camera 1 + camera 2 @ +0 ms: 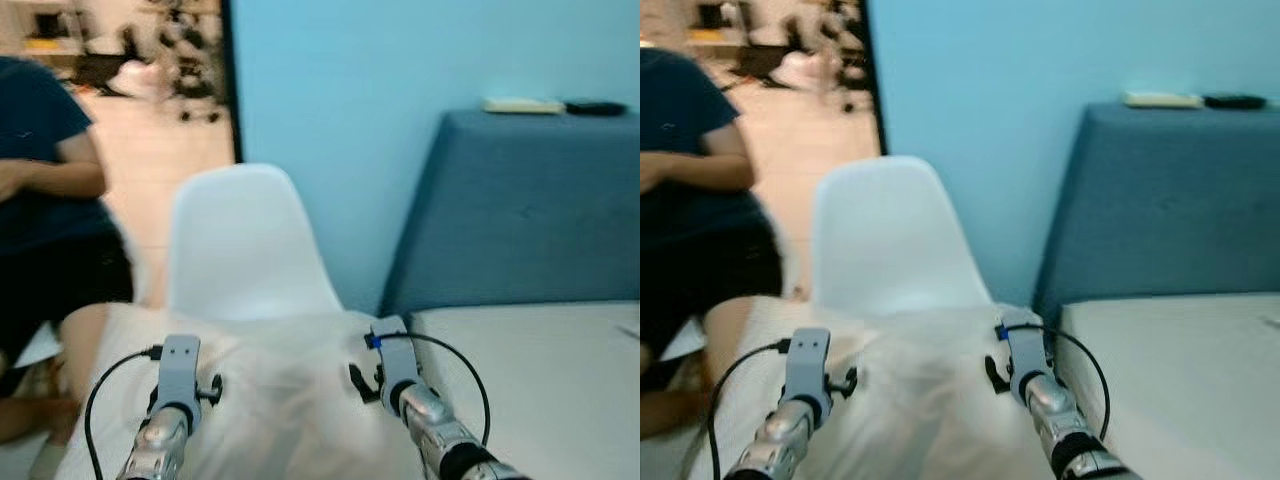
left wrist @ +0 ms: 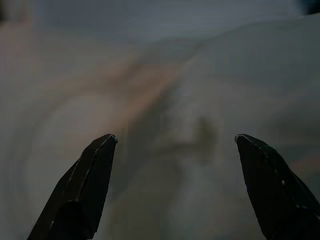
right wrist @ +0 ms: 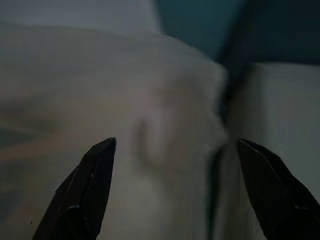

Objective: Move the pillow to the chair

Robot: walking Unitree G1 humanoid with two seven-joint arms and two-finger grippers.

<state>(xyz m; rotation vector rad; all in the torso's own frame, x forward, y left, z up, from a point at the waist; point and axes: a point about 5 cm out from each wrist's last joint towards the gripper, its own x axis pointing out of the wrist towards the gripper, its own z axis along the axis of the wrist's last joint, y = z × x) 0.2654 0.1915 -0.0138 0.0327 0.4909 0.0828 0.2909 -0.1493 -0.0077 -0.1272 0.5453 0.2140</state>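
Pillow (image 1: 280, 390) lies low in front of the white chair (image 1: 240, 250), its far edge at the chair's seat, bed (image 1: 540, 370) just beside it on the right. Left gripper (image 2: 172, 145) and right gripper (image 3: 172, 150) flank it, jaws spread, gripping nothing. Transfer judged nearly complete or just ending (blur prevents confirming the pillow rests fully on the seat). A person (image 1: 50, 200) stands left.

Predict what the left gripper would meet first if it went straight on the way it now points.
Most likely the white pillow: the left gripper, fingers open, points straight at its fabric. Depth is unclear.
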